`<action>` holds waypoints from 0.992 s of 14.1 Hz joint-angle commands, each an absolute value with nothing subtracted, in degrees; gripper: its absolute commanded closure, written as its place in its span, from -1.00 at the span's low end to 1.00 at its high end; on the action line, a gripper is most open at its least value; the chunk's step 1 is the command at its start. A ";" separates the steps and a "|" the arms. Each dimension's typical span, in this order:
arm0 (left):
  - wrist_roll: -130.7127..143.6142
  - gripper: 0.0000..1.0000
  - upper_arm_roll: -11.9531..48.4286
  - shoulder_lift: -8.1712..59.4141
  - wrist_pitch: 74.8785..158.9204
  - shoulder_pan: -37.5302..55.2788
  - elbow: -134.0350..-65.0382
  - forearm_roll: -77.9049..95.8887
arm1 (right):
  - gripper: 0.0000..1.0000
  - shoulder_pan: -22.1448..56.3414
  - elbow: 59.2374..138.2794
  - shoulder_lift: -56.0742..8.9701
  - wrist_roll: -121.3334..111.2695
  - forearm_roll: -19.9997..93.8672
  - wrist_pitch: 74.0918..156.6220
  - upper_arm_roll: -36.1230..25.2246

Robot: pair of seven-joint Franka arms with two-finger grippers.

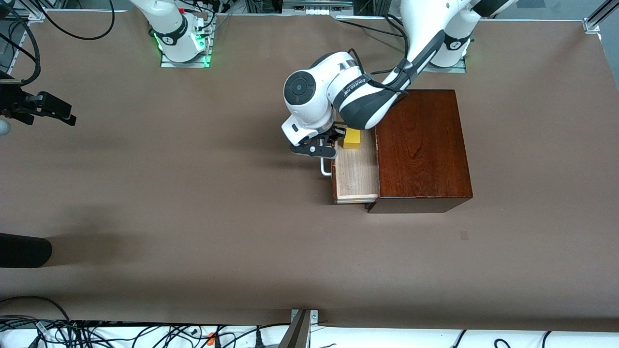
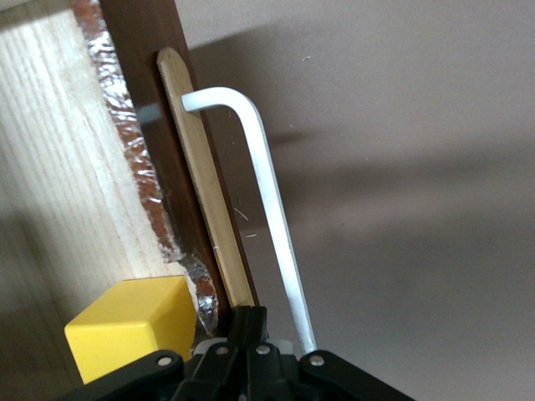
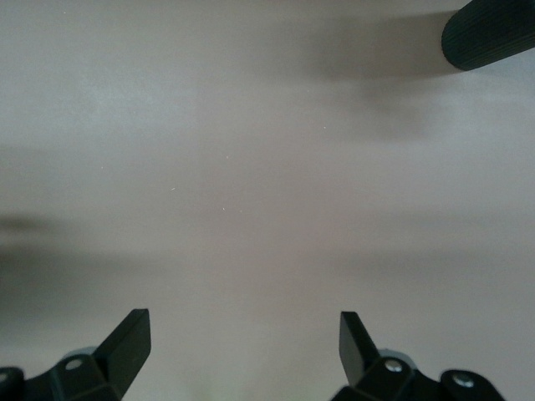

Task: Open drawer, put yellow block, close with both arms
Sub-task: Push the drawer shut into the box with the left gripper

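On the brown worktop [image 1: 193, 193], centre frame, the open drawer [image 1: 355, 176] holds the yellow block [image 1: 352, 138]. The left tool [image 1: 333, 139], fingers together, sits at the drawer's front; the right tool [image 3: 242, 342] waits, fingers apart.

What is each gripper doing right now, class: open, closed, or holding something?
Left gripper: shut, holding nothing, at the drawer front by the white handle; the yellow block lies in the drawer.
Right gripper: open, empty, over bare table.
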State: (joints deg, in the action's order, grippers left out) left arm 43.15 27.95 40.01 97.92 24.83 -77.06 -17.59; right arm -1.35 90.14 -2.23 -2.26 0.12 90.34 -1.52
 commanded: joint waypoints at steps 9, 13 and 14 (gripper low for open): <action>28.23 1.00 26.28 38.06 93.08 15.83 -78.75 -22.41 | -1.00 -1.49 90.70 -1.67 -3.08 0.97 90.88 -1.41; 22.08 1.00 26.45 37.88 92.55 11.35 -78.84 -22.41 | -1.00 -1.49 90.70 -1.67 -3.08 0.97 90.88 -1.41; 21.45 1.00 26.54 37.71 92.55 10.82 -78.84 -22.41 | -1.00 -1.49 90.70 -1.67 -3.08 0.97 90.88 -1.41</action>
State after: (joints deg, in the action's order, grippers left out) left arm 26.36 28.20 39.52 93.07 14.27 -77.01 -18.69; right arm -1.34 90.15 -2.28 -2.33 0.13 90.46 -1.51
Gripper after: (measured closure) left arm 0.991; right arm 0.000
